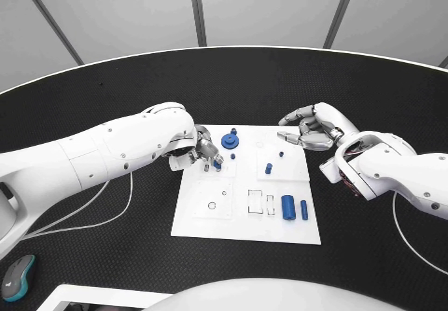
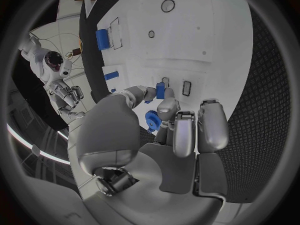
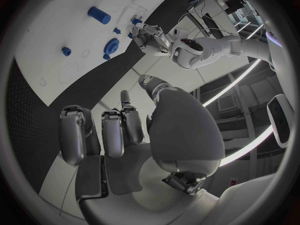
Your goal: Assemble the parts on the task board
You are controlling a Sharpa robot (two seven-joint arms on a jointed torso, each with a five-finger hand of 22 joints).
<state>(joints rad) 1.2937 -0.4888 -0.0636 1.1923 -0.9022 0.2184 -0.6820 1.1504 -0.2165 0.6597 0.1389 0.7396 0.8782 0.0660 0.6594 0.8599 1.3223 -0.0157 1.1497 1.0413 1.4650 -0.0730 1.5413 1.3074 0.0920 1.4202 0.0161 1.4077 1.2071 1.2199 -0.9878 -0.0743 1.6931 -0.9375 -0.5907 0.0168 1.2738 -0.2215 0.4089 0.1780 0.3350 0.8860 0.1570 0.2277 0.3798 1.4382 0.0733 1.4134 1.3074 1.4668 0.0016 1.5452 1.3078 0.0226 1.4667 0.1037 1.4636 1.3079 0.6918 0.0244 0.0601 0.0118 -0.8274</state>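
Left hand (image 1: 202,153) is working at the task board's (image 1: 210,223) upper-left section in the head view, fingers pointing down and pinching a small blue peg (image 1: 217,164) that is standing roughly upright just over the board. A blue gear (image 1: 230,140) is lying just beside that hand, at about one o'clock from it. The right hand (image 1: 311,128) is hovering over the board's far right corner, fingers curled inward with nothing in them that I can make out, so the left hand is plainly the nearer one to the peg's seat. Two short blue pegs (image 1: 268,168) are standing mid-board, and a blue cylinder (image 1: 289,207) is lying at the near right with its long axis running twelve to six o'clock.

From the left wrist, the hand (image 2: 164,135) is closing thumb and finger on the peg (image 2: 160,90), its lower end pointing at the white plate; the gear (image 2: 152,120) is peeking out between the fingers. Whether the peg is already touching its hole is hidden by the fingertips.

From the right wrist, the hand (image 3: 119,135) is curling over bare black table, holding nothing, with the gear (image 3: 112,46) well apart from it.
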